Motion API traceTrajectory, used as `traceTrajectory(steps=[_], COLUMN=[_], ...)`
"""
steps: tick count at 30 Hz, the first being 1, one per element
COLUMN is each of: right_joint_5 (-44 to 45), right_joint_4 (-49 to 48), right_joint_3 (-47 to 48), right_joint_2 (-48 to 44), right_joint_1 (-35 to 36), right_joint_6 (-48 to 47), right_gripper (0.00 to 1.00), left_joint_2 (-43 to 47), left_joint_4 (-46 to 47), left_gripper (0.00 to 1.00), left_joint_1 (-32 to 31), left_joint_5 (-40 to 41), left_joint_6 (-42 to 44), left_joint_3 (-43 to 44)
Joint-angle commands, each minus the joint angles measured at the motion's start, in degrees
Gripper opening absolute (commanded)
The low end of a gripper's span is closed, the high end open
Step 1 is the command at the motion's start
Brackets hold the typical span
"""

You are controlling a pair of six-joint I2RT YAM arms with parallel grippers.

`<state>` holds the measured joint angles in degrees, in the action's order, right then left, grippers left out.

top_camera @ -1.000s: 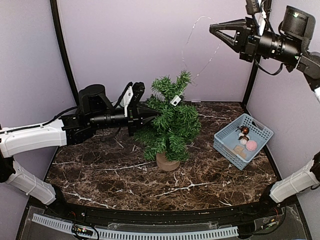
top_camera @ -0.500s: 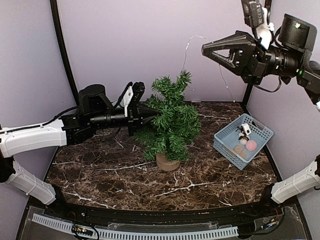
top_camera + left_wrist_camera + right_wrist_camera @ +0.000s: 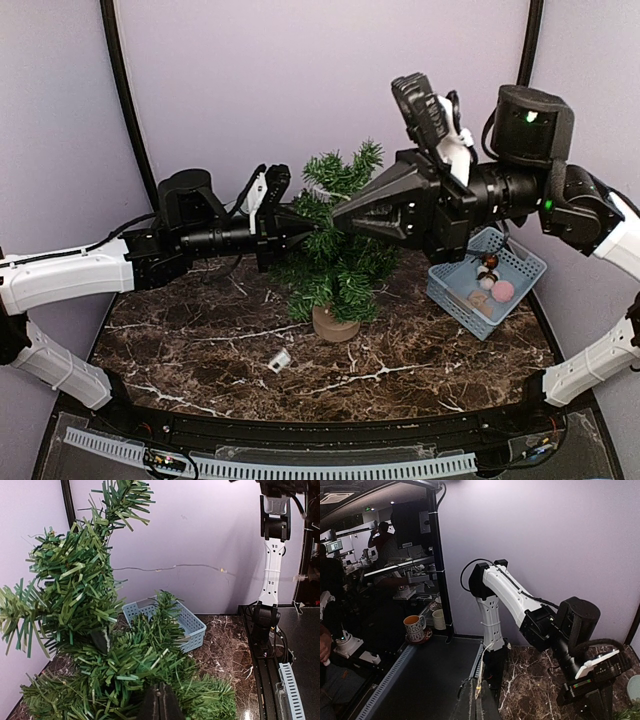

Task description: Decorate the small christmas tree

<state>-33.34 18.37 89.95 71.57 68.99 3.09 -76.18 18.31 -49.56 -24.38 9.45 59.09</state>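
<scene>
The tree (image 3: 340, 262) is standing upright mid-table (image 3: 200, 345). My left gripper (image 3: 312, 228), jaws together, is nosing into its 9 o'clock side, while my right gripper (image 3: 338, 213), nearer the crown, is coming in from 3 o'clock, apparently pinching the wire (image 3: 175, 567). A white box (image 3: 280, 358) is swinging in the air on the wire at the stump's (image 3: 333, 325) 7 o'clock and the basket (image 3: 445, 288) is sitting at 3 o'clock, neither blocking me.

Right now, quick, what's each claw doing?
Left claw: closed, tip among the tree branches.
Right claw: closed, pinching the thin light wire.
</scene>
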Motion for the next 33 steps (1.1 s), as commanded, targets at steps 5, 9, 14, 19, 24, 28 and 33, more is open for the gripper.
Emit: traceTrajectory(steps=[5,9,14,19,24,28,33], right_joint_5=[-0.6,-0.07,0.45,-0.09,-2.4,-1.57,1.85], right_joint_4=[-17.4,-21.17,-22.08,-24.96,-25.98,-28.05,-29.72], right_joint_3=[-13.45,-17.58,-21.87,-22.82,-19.46,-18.5,-18.87], right_joint_2=[-3.18,-5.04,-7.75,-7.71,-2.92,-0.9,-0.53], right_joint_1=[1.21,1.17,1.36,1.91,3.05,3.06,3.05], right_joint_6=[9.51,11.49,12.88,14.31,12.81,12.1,11.18], right_gripper=[0.0,0.0,0.0,0.0,0.0,0.0,0.0], left_joint_2=[-0.62,-0.87,-1.08,-0.95,-1.17,-0.06,0.86], left_joint_4=[0.66,0.58,0.45,0.45,0.46,0.65,1.4], left_gripper=[0.0,0.0,0.0,0.0,0.0,0.0,0.0], left_joint_1=[-0.12,-0.14,-0.17,-0.12,-0.14,-0.18,-0.2], left_joint_5=[1.3,1.54,1.86,2.39,2.09,3.01,4.5], left_joint_6=[0.29,0.42,0.55,0.79,0.75,1.11,1.28], left_joint_3=[-0.64,-0.68,-0.81,-1.18,-1.61,-3.02,-5.14])
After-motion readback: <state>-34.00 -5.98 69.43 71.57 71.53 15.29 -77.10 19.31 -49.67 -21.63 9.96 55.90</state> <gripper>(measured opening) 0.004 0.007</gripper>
